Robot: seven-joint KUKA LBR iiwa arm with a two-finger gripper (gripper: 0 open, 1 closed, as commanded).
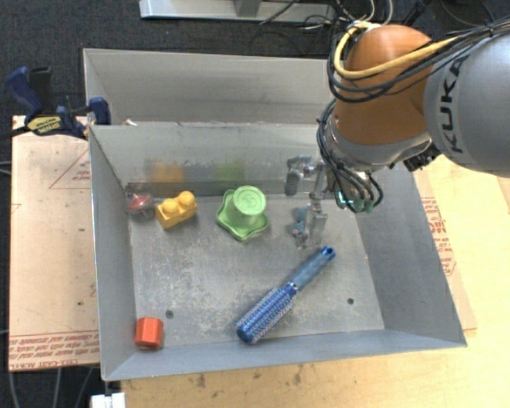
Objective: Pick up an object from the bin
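- The grey metal bin (110, 262) lies open to the camera, five small things spread across its floor.
- The robot arm (480, 100), its wrist capped by an orange cover (381, 87) looped with cables, reaches in from the right and hangs over the bin's right half.
- A blue hairbrush (285, 300) lies slantwise near the front wall, with its bristle head low to the left and its handle end pointing up and right.
- The gripper (306, 226) points down just beyond the brush's handle end, apart from it, between the green cup and the right wall. Nothing shows in its grip, and whether it is spread or pressed together cannot be told. By the look of things this is the approach step, with no pick made yet. The brush handle and the cup are the nearest candidates. The next move likely calls for shifting over one of them, squaring up across it and lowering to the floor.
- A green cup (244, 211), seemingly upturned, stands near the back wall, just left of the gripper.
- A yellow toy block (176, 209) sits further left along the back wall.
- An orange cylinder (149, 332) rests alone in the front left corner.
- A small red and grey thing (138, 202), too small to identify, lies just beside the block.
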